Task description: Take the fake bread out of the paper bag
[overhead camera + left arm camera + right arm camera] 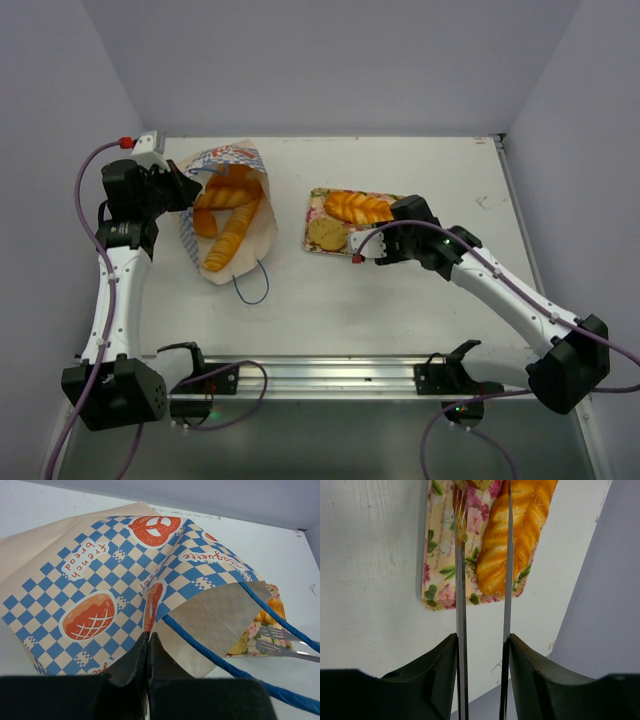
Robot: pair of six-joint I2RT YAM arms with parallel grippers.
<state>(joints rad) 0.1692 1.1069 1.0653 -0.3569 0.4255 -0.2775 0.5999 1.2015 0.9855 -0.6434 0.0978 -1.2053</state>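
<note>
The paper bag (228,205) lies on its side at the left with its mouth open toward the near side. Golden breads (228,238) show inside it. My left gripper (190,186) is shut on the bag's checkered edge (150,605), fingertips pinched on the paper (149,636). A braided loaf (358,207) and a round brownish bun (327,233) lie on the floral tray (312,225). My right gripper (385,243) holds metal tongs (461,580), whose arms reach over the tray (437,580) beside the braided loaf (512,535); the tongs hold nothing.
The bag's blue cord handle (255,285) loops onto the table toward the near edge. Another cord (210,650) crosses the left wrist view. Grey walls close the table at the back and sides. A metal rail (320,375) runs along the near edge.
</note>
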